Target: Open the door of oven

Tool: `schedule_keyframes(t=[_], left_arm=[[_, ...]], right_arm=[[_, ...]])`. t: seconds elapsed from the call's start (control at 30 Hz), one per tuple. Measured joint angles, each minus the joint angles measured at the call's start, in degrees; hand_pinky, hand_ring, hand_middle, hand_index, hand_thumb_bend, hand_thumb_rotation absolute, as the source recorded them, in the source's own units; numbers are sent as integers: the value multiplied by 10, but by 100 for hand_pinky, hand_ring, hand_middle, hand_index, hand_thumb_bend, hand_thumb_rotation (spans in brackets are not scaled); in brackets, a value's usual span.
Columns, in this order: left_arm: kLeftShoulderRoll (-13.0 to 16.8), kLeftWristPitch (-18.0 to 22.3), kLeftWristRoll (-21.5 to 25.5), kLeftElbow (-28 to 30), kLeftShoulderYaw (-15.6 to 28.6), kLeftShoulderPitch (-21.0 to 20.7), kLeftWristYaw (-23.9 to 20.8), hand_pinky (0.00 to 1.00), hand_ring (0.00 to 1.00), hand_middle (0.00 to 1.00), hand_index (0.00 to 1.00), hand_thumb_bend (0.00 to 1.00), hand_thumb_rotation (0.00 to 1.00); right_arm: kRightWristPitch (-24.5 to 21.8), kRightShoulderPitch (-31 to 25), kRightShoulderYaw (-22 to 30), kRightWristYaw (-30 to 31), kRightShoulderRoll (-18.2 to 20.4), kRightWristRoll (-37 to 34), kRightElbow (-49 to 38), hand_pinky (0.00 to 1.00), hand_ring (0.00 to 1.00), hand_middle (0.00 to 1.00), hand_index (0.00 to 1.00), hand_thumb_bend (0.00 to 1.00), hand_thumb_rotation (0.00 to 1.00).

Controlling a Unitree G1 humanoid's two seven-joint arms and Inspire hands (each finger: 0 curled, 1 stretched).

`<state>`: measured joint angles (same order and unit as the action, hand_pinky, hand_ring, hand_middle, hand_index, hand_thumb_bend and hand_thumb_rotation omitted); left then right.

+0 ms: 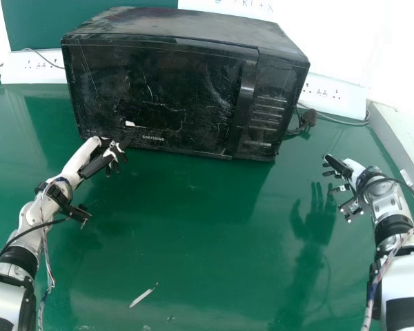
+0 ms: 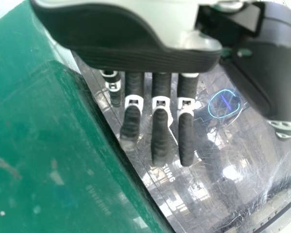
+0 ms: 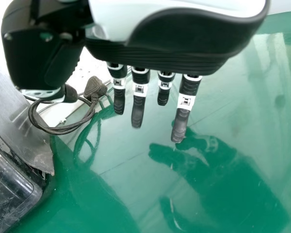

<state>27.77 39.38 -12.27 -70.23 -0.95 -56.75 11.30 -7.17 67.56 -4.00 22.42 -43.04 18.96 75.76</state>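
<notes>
Since the oven [image 1: 186,24] would probably slide if tugged, I'd guess the left hand [image 1: 96,163] is there to brace it: fingers well bent, holding nothing, right by the lower front. The right hand [image 1: 345,167] is open, and empty too, likely kept free for the handle strip [image 1: 245,93], which is forward and left of it. Oven's just beyond the left hand, door [image 1: 159,86] shut and facing the robot, long axis running roughly side to side across both hands' reach.

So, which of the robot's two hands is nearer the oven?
The left hand, close to the lower front of the oven; the right hand is farther off, to the right.
</notes>
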Motion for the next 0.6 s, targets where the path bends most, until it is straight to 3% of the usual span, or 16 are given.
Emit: schedule_keyframes(t=[0.6], left_arm=[[0, 0, 0, 0, 0, 0, 2, 15, 18, 27, 39, 64, 19]], right_arm=[[0, 0, -3, 3, -1, -2, -1, 65, 78, 83, 91, 55, 58]])
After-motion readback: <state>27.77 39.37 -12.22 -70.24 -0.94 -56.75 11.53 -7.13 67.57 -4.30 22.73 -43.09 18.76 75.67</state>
